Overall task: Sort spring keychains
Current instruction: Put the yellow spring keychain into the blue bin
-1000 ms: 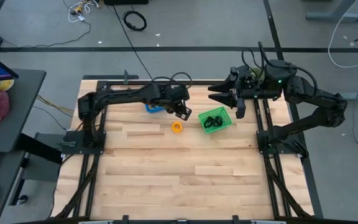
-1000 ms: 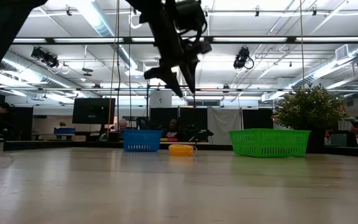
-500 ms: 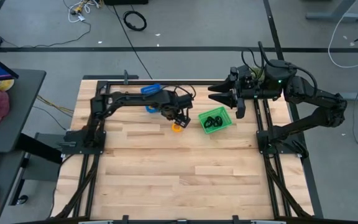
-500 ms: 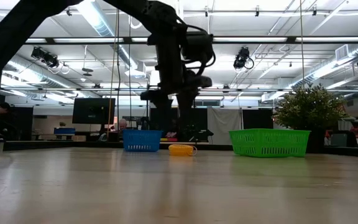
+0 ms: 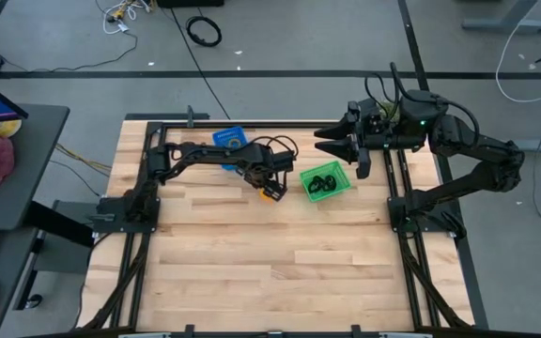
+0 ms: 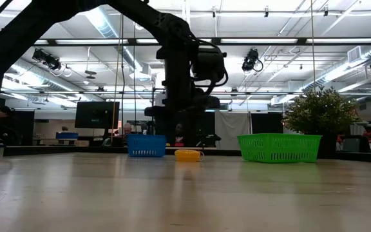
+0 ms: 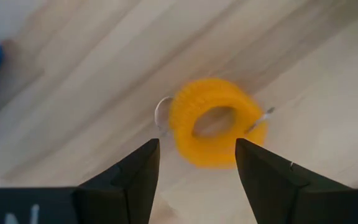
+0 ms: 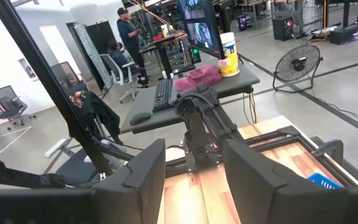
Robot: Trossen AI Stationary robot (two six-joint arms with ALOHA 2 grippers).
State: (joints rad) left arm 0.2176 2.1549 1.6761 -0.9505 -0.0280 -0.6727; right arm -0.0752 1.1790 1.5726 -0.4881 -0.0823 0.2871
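On the pale wooden plank worktop [image 5: 252, 263], your green plastic mesh bin [image 5: 327, 180] already held black coiled keychains [image 5: 322, 183], the blue plastic mesh bin [image 5: 228, 137] sat beside the left arm, and the right gripper [image 5: 332, 141] waited raised above the far edge, its fingers apart and empty. Your left gripper [image 7: 196, 163] hung low with fingers spread over the small orange coiled spring keychain [image 7: 216, 121], which lay flat on the wood between the two bins. The soft ring could have squirted sideways or been pinned against the wood if you closed off-centre, since it sat slightly toward one finger.
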